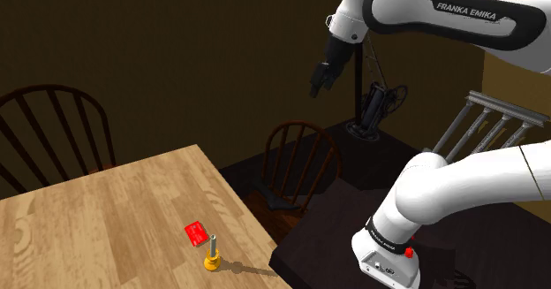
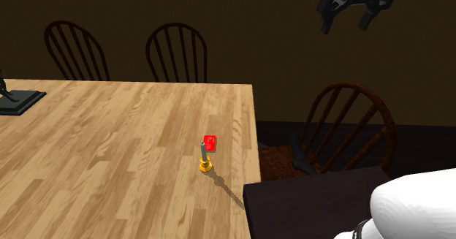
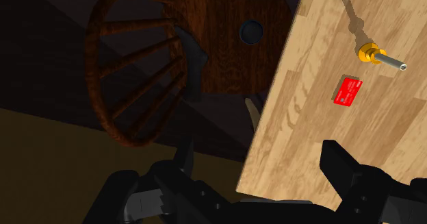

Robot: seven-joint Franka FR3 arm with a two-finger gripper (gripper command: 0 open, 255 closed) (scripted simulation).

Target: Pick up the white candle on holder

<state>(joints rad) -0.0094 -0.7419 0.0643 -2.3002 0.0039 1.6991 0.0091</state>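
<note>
- A small yellow holder (image 1: pixel 211 263) stands on the wooden counter (image 1: pixel 106 216) near the edge closest to the robot's stand. It carries one thin grey candle (image 1: pixel 213 242), which stands upright in it.
- A red card (image 1: pixel 196 233) lies flat on the counter just beside the holder, on the side toward the counter's far end. The two do not touch.
- A dark wooden chair (image 1: pixel 300 159) with a spindle back stands off the counter, past the edge nearest the holder.
- In the second exterior view two more chairs (image 2: pixel 175 51) stand at the counter's far side, well apart from the holder. A dark flat base (image 2: pixel 18 99) sits on the counter far off at that view's left.
- Nothing stands between the holder and the space above it.
- The gripper (image 1: pixel 320 79) hangs high in the air, well apart from the holder and over the chair rather than the counter. Its fingers are spread wide and hold nothing.
</note>
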